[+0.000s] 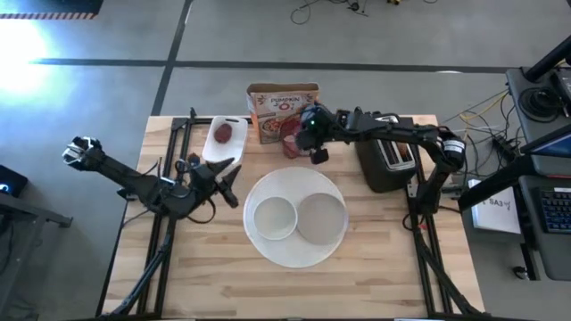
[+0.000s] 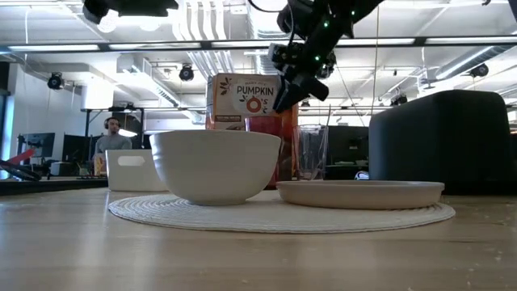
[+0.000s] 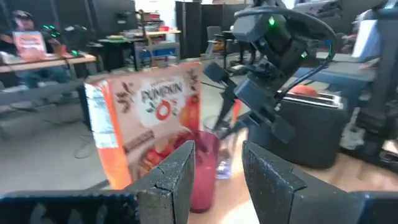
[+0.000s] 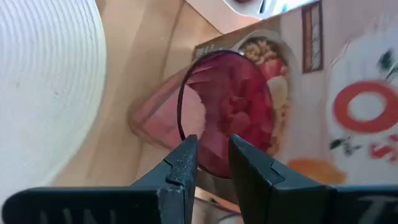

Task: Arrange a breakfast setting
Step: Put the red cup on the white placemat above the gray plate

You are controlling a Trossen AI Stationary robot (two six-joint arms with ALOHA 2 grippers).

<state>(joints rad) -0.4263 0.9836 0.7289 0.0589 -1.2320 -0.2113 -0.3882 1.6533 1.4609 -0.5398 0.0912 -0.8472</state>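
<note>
While the left gripper (image 1: 230, 178) is held high over the table just left of the big plate (image 1: 294, 254), fingers parted and holding nothing, the right gripper (image 1: 314, 153) hangs above the pink cup (image 1: 292, 143) at the back of the table. Its fingers (image 4: 186, 158) are slightly apart, straddling the cup's near rim; contact cannot be confirmed.

Open room: the whole front strip of the light wooden table (image 1: 223, 285) is bare, as is the front right corner. The back edge is crowded (tray (image 1: 225, 134), cereal box (image 1: 282, 109), cup, clear glass (image 2: 311, 151), toaster (image 1: 385, 160) in a row).

Writing: the box reads "PUMPKIN" with a large orange O below it; smaller print is unreadable.

Materials and shapes: the big round white plate has a ribbed, woven-looking surface. On it sit a small white bowl (image 1: 274, 217), smooth and deep, on the left, and a small pale plate (image 1: 321, 218), shallow and matte, on the right, nearly touching. The cup is translucent pink plastic, upright. A dark-red fruit (image 1: 223, 134) lies on the white rectangular tray. The toaster is a black, rounded block.

A person (image 2: 111, 137) sits in the room beyond.
</note>
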